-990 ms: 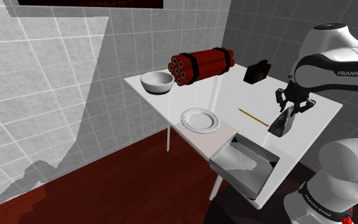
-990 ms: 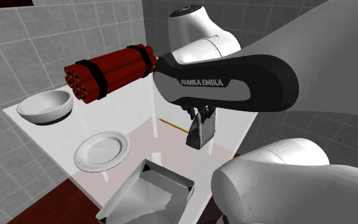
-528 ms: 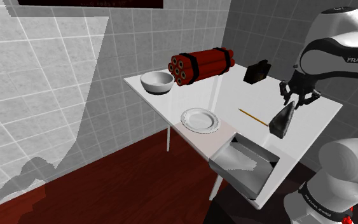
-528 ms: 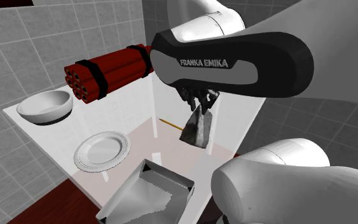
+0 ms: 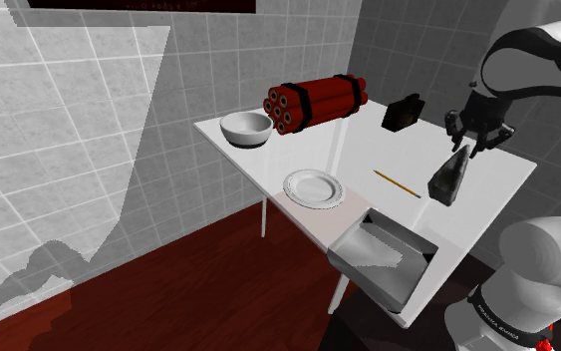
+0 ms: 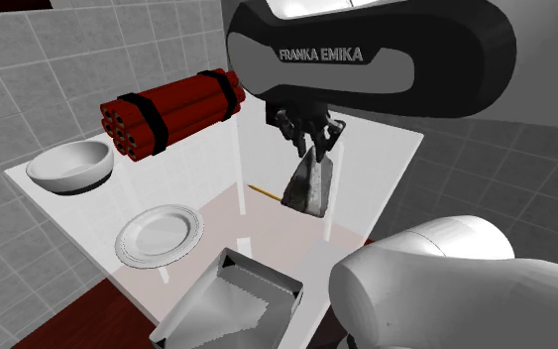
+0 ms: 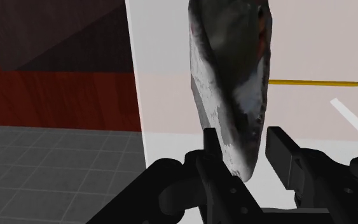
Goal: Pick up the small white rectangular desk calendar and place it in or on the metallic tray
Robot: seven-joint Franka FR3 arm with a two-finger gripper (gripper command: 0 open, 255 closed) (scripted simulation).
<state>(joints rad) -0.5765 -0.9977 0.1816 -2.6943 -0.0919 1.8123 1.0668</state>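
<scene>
The desk calendar (image 5: 446, 180) is a grey-white wedge hanging tilted above the white table (image 5: 268, 165), off its surface. My gripper (image 5: 465, 150) is shut on its upper end. In the second exterior view the calendar (image 6: 308, 185) dangles below the gripper (image 6: 315, 150), over the table's right part. In the wrist view both black fingers clasp the calendar (image 7: 231, 83) at the gripper (image 7: 244, 145). The metallic tray (image 5: 349, 245) sits at the table's near corner, lower and to the shoulder view's left of the calendar; its rim (image 6: 263, 276) stands in front of the plate.
A yellow pencil (image 5: 396, 182) lies on the table just left of the calendar. A white plate (image 5: 313, 186), a white bowl (image 5: 246, 129), a bundle of red sticks (image 5: 316, 102) and a black object (image 5: 404, 113) occupy the table further back. Tiled walls stand behind.
My gripper has risen with the calendar in it and shifted a little to the shoulder view's right. The calendar now hangs higher above the table.
</scene>
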